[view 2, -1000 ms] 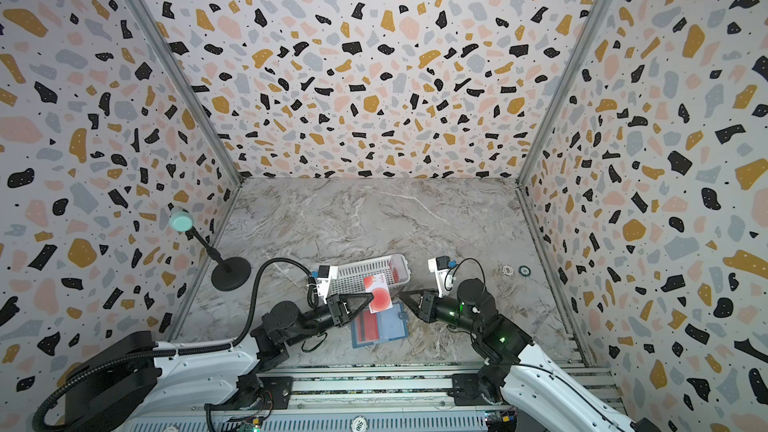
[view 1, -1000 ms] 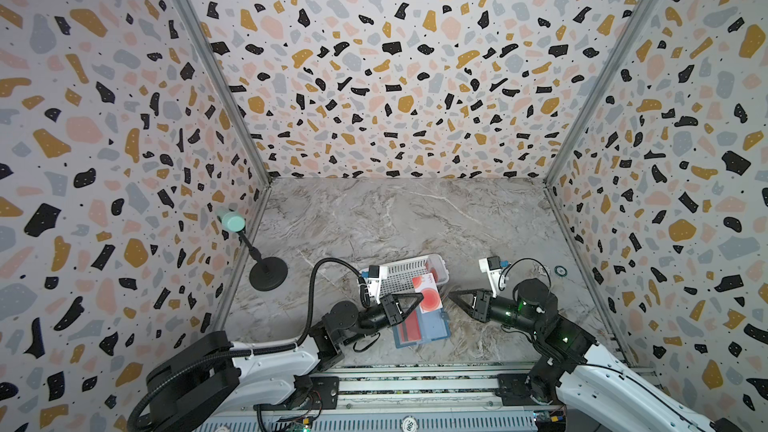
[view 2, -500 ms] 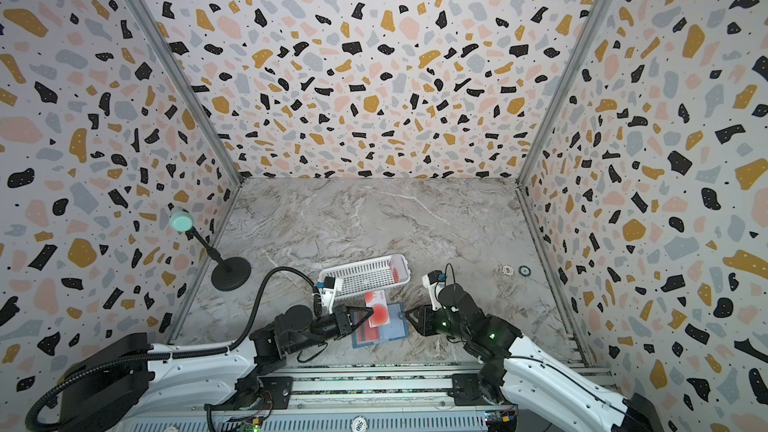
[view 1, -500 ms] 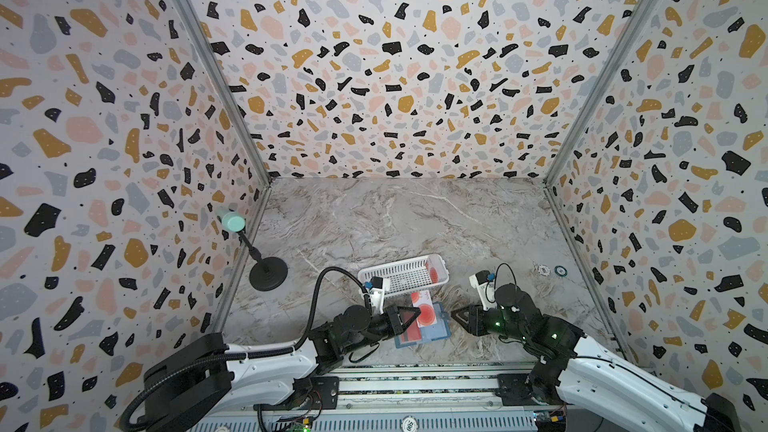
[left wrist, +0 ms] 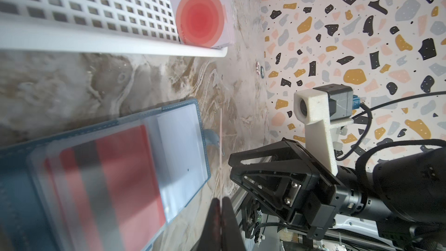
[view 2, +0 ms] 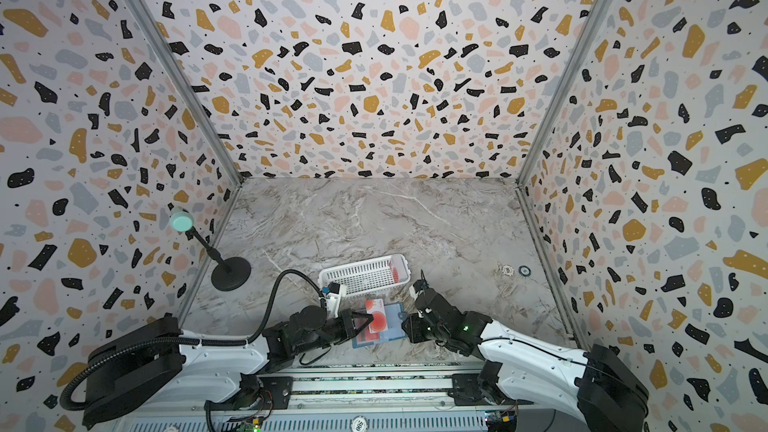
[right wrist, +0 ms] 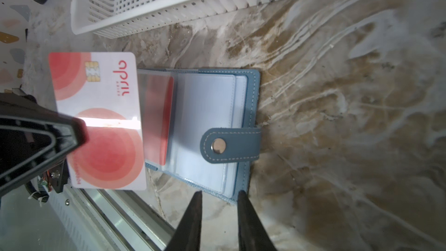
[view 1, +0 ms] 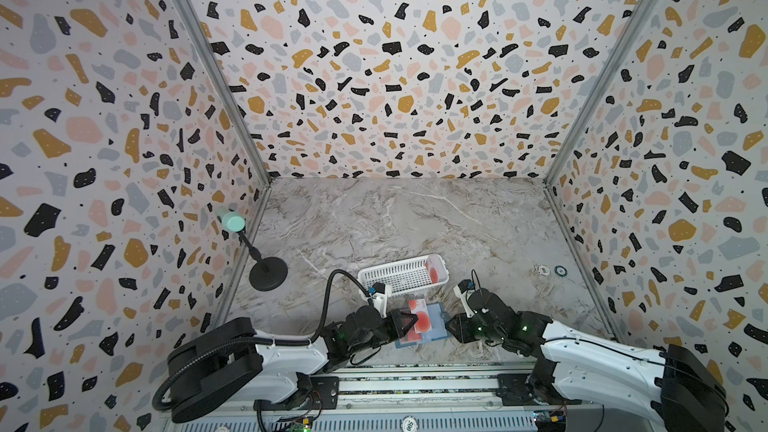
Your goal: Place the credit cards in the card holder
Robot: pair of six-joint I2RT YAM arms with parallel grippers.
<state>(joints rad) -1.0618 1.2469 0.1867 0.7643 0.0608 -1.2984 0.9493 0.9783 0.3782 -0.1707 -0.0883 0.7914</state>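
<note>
Since a second ago both claws have sunk toward the front rail (view 1: 415,371), and the right claw (right wrist: 219,204) has closed in on the card holder (right wrist: 207,107), which lies where it lay, open on the tabletop (view 1: 415,218). The left claw (left wrist: 220,201) is clamped on one credit card (right wrist: 101,88), pale face up, still in the air above the open holder, not yet at any pocket. A clear pocket holds a second card (right wrist: 156,129), red back up. The right claw's jaws stand narrowly apart with nothing between them, tips just off the holder's cover edge near the snap tab (right wrist: 229,144). The white basket (view 1: 395,276) sits just behind the holder, with more cards (view 1: 434,274) in its end. Bare tabletop runs wide behind the basket and to the right; the rail lies close in front
</note>
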